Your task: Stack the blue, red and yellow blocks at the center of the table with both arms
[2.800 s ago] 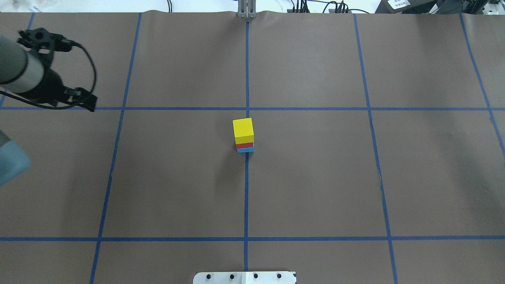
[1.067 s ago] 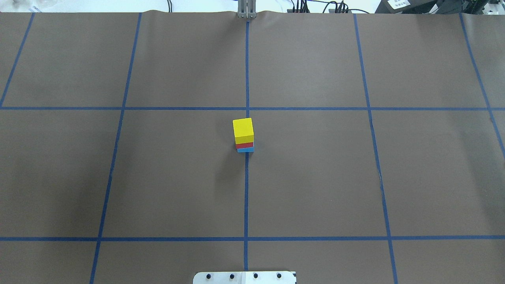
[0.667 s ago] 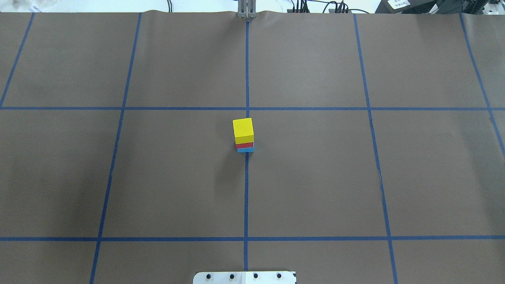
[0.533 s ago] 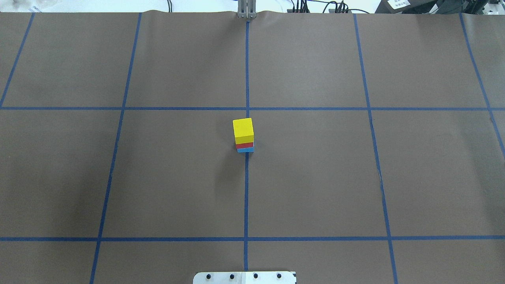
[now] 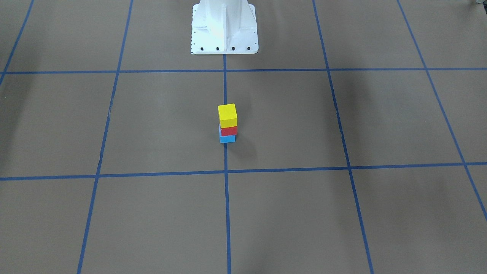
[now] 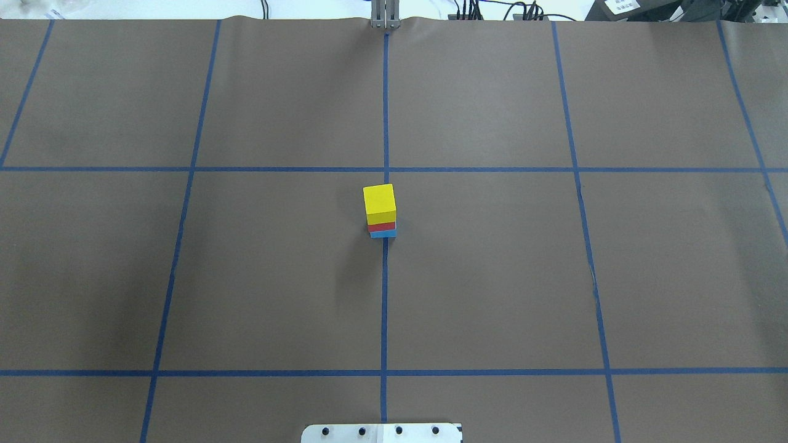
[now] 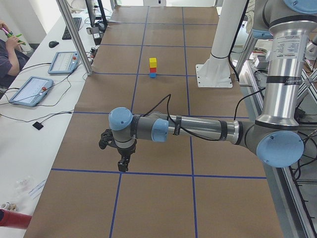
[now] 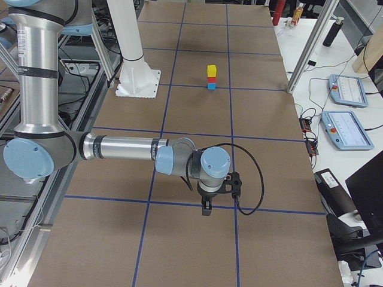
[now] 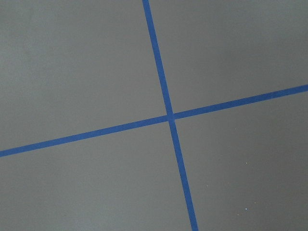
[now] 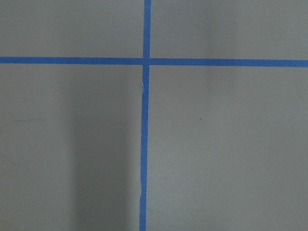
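A yellow block (image 6: pixel 378 200) sits on a red block (image 6: pixel 381 227), which sits on a blue block (image 6: pixel 383 234), as one upright stack at the table's center. The stack also shows in the front-facing view, yellow block (image 5: pixel 227 113) on top. Neither gripper touches it. My left gripper (image 7: pixel 122 166) hangs over the table far from the stack, seen only in the exterior left view; I cannot tell if it is open or shut. My right gripper (image 8: pixel 207 209) is likewise far from the stack, seen only in the exterior right view; I cannot tell its state. Both wrist views show only brown table cover and blue tape.
The white robot base (image 5: pixel 224 26) stands at the table's edge behind the stack. Blue tape lines (image 6: pixel 385 307) mark a grid on the brown cover. Tablets (image 7: pixel 29 90) and cables lie on side benches. An operator (image 7: pixel 9 57) sits at the exterior left view's edge.
The left arm, at the overhead view's left edge 2.8 s ago, has gone out of that view. The stack has not moved.
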